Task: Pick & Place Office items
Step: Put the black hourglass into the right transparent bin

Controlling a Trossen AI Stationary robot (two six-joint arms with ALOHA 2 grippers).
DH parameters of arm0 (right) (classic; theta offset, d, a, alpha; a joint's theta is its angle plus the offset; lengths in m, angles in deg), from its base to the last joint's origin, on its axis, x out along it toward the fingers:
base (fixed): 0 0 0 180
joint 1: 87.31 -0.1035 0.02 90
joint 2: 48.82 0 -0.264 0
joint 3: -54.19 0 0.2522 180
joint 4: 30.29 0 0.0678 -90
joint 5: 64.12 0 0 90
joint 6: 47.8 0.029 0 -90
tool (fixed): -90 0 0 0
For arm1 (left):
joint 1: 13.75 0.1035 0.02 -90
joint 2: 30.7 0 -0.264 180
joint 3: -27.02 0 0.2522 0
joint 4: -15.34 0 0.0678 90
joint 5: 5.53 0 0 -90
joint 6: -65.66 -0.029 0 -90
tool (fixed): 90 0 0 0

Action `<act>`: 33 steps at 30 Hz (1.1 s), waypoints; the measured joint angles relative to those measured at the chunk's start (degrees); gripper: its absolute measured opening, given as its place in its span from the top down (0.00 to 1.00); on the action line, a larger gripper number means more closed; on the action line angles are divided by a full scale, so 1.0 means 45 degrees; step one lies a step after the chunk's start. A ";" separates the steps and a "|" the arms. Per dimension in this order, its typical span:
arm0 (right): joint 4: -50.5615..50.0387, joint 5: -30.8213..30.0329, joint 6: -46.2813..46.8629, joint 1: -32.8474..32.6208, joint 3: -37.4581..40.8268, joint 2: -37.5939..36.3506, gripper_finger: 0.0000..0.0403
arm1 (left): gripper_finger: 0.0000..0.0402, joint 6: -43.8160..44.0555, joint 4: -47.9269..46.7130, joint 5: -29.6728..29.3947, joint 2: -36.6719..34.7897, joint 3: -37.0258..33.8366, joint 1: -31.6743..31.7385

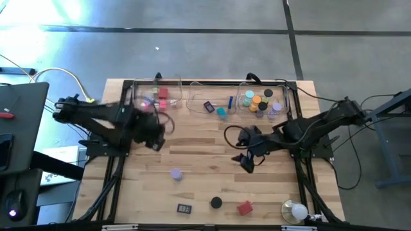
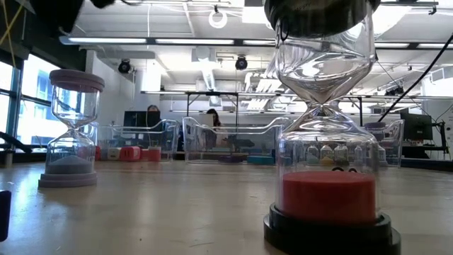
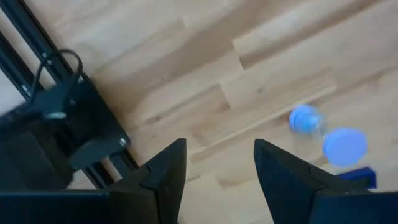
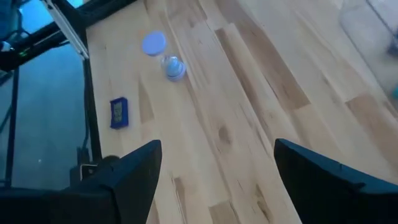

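Observation:
Both grippers hover open and empty over the wood table. My left gripper (image 1: 154, 141) (image 3: 217, 165) is just in front of the left tray (image 1: 157, 97), which holds red and pink blocks. My right gripper (image 1: 248, 160) (image 4: 217, 168) is at mid-table. A lavender sand timer (image 1: 176, 173) (image 3: 323, 134) (image 4: 163, 55) (image 2: 71, 127) stands between them, nearer the near edge. Along the near edge sit a small digital timer (image 1: 184, 208) (image 4: 119, 113), a black-capped timer with red sand (image 1: 216, 203) (image 2: 325, 142) and a red block (image 1: 244, 208).
Three clear trays line the far edge: the middle tray (image 1: 215, 106) has a small digital timer, a blue stick and a teal piece, and the right tray (image 1: 263, 102) has several round caps. A white bulb (image 1: 297, 210) lies at the near right corner. Black frame rails border both sides.

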 joint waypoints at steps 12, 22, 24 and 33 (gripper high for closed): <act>0.3704 0.1252 0.0120 -0.0920 -0.0005 0.1798 0.26 | 0.55 0.3450 0.0082 -0.0936 0.0873 -0.0010 -0.4893; 0.6351 -0.3617 -0.0609 -0.2244 -0.0015 0.1786 0.26 | 0.48 0.2050 0.0099 -0.1311 0.0978 -0.0010 -0.5585; 0.7011 -0.4067 -0.1221 -0.2539 -0.0015 0.1782 0.26 | 0.44 0.1788 0.0136 -0.1179 0.0978 -0.0010 -0.5737; 0.7548 -0.5698 -0.3690 -0.4126 -0.1395 0.1925 0.26 | 0.33 0.1555 0.0192 -0.1662 0.0978 -0.0010 -0.6247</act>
